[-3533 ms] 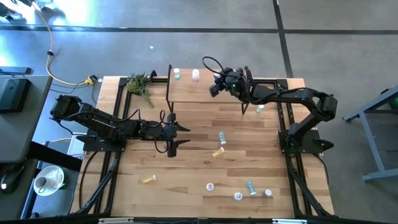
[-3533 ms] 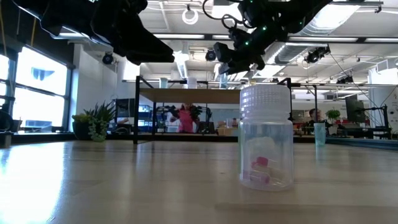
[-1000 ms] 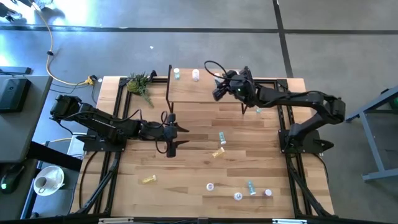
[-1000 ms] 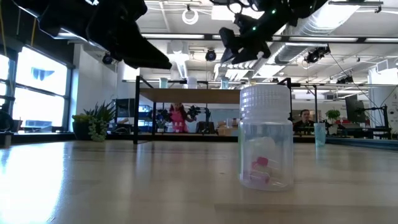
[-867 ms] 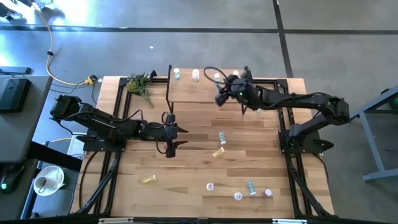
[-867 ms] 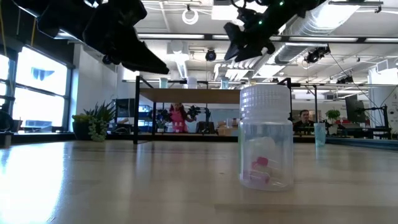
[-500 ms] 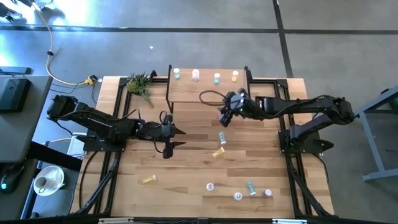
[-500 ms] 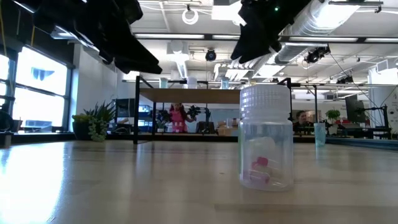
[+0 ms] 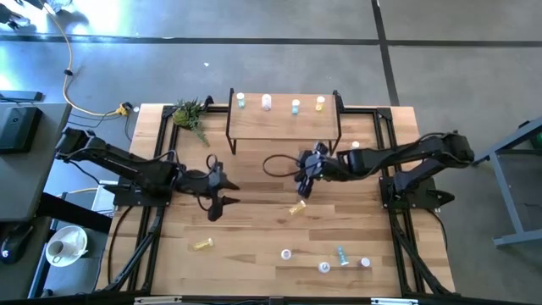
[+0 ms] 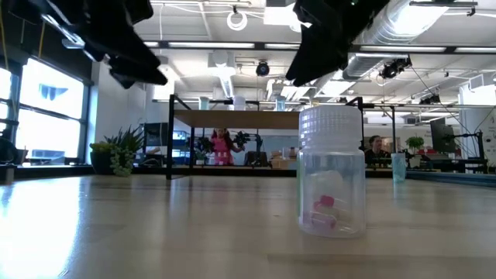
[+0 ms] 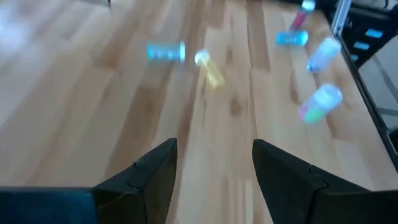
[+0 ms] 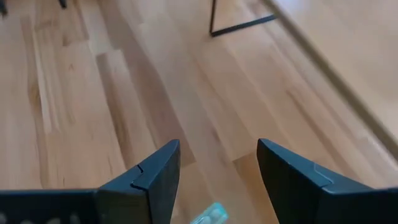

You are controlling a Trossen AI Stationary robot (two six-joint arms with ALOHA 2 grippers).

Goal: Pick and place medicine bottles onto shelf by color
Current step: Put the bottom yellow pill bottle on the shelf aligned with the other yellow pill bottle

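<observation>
The shelf (image 9: 284, 127) stands at the table's far middle. Along its far edge stand a teal bottle (image 9: 240, 101), a pinkish one (image 9: 267, 102), a light blue one (image 9: 295, 106) and a yellow one (image 9: 320, 102). More medicine bottles lie on the table: a yellow one (image 9: 296, 206), another yellow one (image 9: 201, 244), and several near the front edge (image 9: 342, 255). My right gripper (image 9: 302, 183) hangs open in front of the shelf, over a teal bottle (image 12: 208, 214) that shows between its fingers. My left gripper (image 9: 222, 188) hangs open at mid-left, touching nothing.
A clear bottle with a white cap (image 10: 332, 170) stands close to the low camera. A small green plant (image 9: 191, 113) lies at the far left corner. One white-capped bottle (image 9: 355, 146) stands right of the shelf. Bare wood lies between the two grippers.
My right gripper has swung away from the shelf toward the table's near side, sinking and tipping downward, and now hangs over the teal bottle; the light blue and yellow bottles on the shelf now show. My left gripper has drawn back toward the left edge and rolled.
</observation>
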